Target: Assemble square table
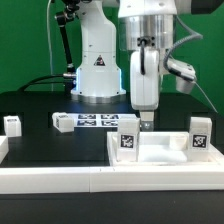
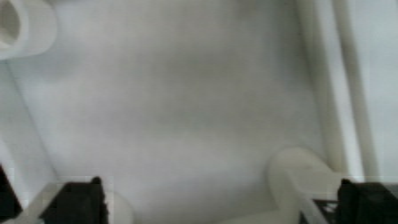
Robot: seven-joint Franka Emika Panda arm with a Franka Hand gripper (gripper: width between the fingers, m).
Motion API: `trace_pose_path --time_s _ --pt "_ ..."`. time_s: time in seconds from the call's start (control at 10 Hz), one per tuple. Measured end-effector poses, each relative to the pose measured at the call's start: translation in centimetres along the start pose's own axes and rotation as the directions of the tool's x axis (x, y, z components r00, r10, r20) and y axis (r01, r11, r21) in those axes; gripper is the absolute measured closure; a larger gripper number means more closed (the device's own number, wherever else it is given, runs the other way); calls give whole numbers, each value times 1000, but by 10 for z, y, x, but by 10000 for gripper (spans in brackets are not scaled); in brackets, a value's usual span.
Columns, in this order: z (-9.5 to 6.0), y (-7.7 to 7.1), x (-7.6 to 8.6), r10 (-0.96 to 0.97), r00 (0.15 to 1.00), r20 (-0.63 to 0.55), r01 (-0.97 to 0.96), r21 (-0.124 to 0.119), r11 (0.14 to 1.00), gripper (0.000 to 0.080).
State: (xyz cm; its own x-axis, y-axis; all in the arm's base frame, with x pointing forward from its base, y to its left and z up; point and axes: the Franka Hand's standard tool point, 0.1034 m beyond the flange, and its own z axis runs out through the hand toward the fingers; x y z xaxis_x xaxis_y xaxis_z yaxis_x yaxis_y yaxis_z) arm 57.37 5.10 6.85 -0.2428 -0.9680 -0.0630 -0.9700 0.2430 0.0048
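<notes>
Gripper [image 1: 147, 124] (jaws wide apart) low over the white tabletop [image 1: 165, 152], several centimetres above its surface

The worktop [image 1: 40, 105] is matte black. The tabletop [image 1: 165, 152] is plain white, reading as pale grey-white in the wrist view. The block legs [image 1: 200, 130] are white too, with black-and-white square tags on them. The marker board [image 1: 95, 121] is white with two rows of black-and-white tags. The border bars [image 1: 60, 182] are unmarked white. The end effector [image 1: 147, 122] has a white housing and black fingertips [image 2: 80, 200]. The robot base [image 1: 98, 60] is white with a black triangle sign and a cyan glow low down. The backdrop [image 1: 20, 40] is green, the cables [image 1: 35, 85] black.
</notes>
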Motion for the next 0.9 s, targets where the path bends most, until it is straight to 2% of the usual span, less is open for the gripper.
trace_pose_path --time_s 0.2,0.7,0.9 --pt "8 13 -1 -19 1000 -9 19 -19 1000 151" --pt "11 15 -1 -19 1000 -13 18 -16 1000 151" --pt "19 33 -10 -40 999 -22 39 -30 999 151"
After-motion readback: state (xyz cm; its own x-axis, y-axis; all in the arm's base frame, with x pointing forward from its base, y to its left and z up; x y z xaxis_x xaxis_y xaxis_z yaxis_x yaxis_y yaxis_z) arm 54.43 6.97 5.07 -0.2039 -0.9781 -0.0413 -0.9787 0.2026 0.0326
